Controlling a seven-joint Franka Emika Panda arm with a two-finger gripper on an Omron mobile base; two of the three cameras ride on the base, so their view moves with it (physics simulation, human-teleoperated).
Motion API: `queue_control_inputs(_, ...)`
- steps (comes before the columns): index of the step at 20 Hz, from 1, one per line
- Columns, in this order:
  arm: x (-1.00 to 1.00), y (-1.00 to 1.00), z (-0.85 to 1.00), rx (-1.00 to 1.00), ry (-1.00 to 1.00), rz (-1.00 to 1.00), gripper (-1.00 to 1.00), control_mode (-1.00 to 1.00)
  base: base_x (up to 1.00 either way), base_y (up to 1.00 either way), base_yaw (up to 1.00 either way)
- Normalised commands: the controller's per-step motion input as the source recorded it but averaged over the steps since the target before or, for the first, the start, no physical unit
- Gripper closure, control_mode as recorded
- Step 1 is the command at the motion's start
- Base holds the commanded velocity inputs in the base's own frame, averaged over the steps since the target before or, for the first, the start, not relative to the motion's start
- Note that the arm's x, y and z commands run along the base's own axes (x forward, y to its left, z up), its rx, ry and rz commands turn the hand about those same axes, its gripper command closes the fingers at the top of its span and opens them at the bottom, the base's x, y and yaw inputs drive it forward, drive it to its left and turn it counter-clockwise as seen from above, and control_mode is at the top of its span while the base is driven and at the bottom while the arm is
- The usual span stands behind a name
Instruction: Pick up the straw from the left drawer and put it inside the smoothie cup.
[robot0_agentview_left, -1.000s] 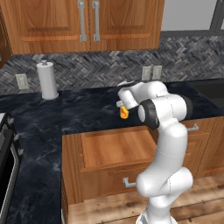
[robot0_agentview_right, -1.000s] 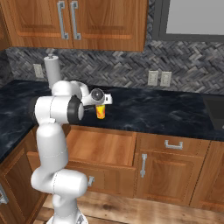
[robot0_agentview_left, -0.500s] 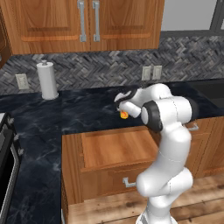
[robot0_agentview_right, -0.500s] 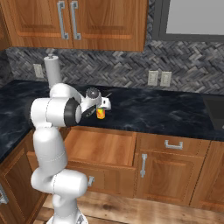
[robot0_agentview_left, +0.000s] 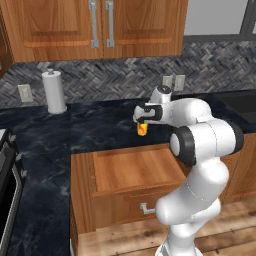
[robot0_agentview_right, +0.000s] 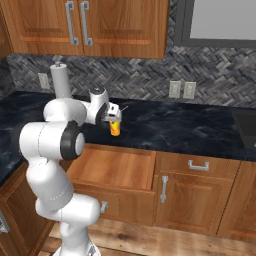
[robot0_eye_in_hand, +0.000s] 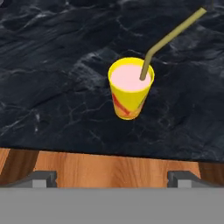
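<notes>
The yellow smoothie cup (robot0_eye_in_hand: 130, 89) stands on the black counter near its front edge, also seen in the left base view (robot0_agentview_left: 142, 129) and the right base view (robot0_agentview_right: 115, 128). The thin olive-tan straw (robot0_eye_in_hand: 175, 30) has its short bent end in the pink contents and leans out over the rim, free of the fingers. My gripper (robot0_eye_in_hand: 113, 178) hovers just above and in front of the cup, open, with nothing between its fingers; it appears beside the cup (robot0_agentview_left: 142, 116) (robot0_agentview_right: 113, 114). Below the counter edge the left drawer (robot0_agentview_left: 135, 170) (robot0_agentview_right: 117, 167) is pulled out.
A white paper-towel roll (robot0_agentview_left: 54, 91) (robot0_agentview_right: 61, 80) stands at the back left of the counter. A narrower drawer with a silver handle (robot0_agentview_right: 200, 165) sits shut to the right. A stove edge (robot0_agentview_left: 7, 190) lies at the far left. Upper cabinets hang above.
The hand has drawn slightly up and back from the cup while the elbow swung outward. The cup with the straw in it has stayed put; the jaws have opened.
</notes>
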Motion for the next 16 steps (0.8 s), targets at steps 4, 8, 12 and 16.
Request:
queue_control_inputs(4, -0.79, -0.05, 0.54, 0.00, 0.05, -0.07, -1.00, -1.00, 0.00, 0.00, 0.00)
queue_control_inputs(8, -0.95, -0.22, 0.17, 0.00, -0.01, -0.06, -1.00, -1.00, 0.00, 0.00, 0.00)
queue_control_inputs(12, -1.00, -0.32, 0.00, 0.00, -0.09, -0.04, -1.00, -1.00, 0.00, 0.00, 0.00)
queue_control_inputs(16, -1.00, -0.30, 0.01, 0.00, -0.23, -0.02, -1.00, -1.00, 0.00, 0.00, 0.00)
